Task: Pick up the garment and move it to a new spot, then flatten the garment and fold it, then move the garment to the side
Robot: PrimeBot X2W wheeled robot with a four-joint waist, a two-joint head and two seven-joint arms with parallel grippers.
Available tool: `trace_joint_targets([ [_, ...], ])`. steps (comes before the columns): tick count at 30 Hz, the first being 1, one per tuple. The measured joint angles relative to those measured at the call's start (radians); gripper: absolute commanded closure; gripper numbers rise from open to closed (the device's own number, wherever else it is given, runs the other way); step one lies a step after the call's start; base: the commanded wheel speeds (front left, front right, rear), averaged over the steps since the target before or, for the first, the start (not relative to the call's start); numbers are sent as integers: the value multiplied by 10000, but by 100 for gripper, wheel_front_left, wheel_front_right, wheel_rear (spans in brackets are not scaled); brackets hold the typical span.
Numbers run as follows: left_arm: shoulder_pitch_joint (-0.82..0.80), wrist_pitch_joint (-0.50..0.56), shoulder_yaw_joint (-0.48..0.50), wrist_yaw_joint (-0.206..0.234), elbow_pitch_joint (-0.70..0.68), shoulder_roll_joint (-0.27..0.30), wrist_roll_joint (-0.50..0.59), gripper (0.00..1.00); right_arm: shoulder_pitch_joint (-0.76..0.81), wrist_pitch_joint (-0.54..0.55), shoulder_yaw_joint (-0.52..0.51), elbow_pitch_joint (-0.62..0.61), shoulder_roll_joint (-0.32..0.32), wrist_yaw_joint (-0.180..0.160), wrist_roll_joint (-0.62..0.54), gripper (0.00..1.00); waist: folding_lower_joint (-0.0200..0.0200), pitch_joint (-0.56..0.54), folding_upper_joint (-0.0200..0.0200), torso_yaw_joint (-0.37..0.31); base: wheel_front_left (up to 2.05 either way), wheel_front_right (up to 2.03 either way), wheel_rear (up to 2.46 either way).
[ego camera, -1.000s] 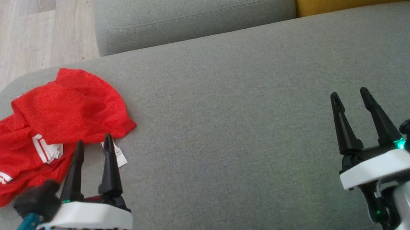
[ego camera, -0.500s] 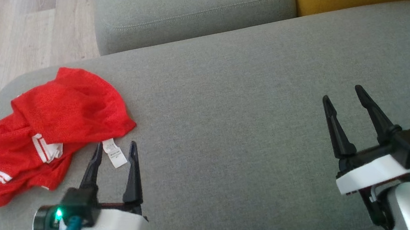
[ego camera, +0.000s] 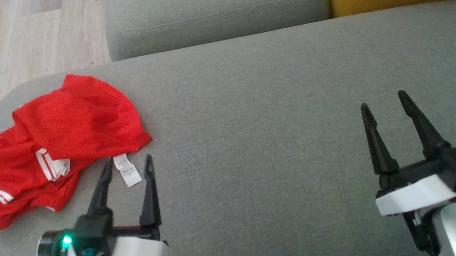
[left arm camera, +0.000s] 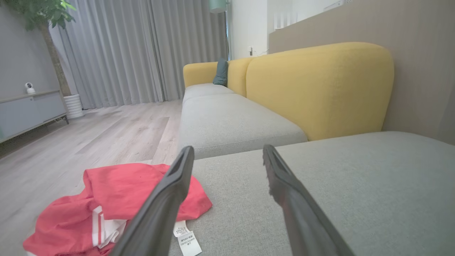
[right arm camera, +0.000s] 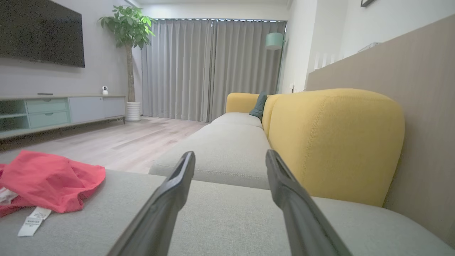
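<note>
The red garment (ego camera: 59, 135) lies in a crumpled heap at the left end of the grey seat cushion (ego camera: 276, 96), white stripes showing, its white label (ego camera: 128, 175) flat on the cushion just beside it. The left pincer (ego camera: 128, 163) hovers over the cushion's near left part, spread wide and empty, its tips on either side of that label. The right pincer (ego camera: 383, 99) hangs over the cushion's near right part, also wide, nothing in it.

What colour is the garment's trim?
White stripes on the red garment, clearest in the head view.
</note>
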Motion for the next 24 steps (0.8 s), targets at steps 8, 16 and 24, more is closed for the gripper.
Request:
trace_joint_targets([
  [8, 552, -251, 1108, -899, 186, -809, -362, 0, 289, -226, 21, 924, 0, 0, 1122, 0, 0, -115, 0, 27, 0, 0, 0],
  [16, 638, -291, 1829, -1707, 757, -1442, 98, 0, 294, -288, 19, 1480, 0, 0, 1611, 0, 0, -178, 0, 48, 0, 0, 0],
  [24, 640, -291, 2378, -2094, 830, -1766, 305, 0, 291, -288, 27, 1572, 0, 0, 1760, 0, 0, -195, 0, 54, 0, 0, 0],
])
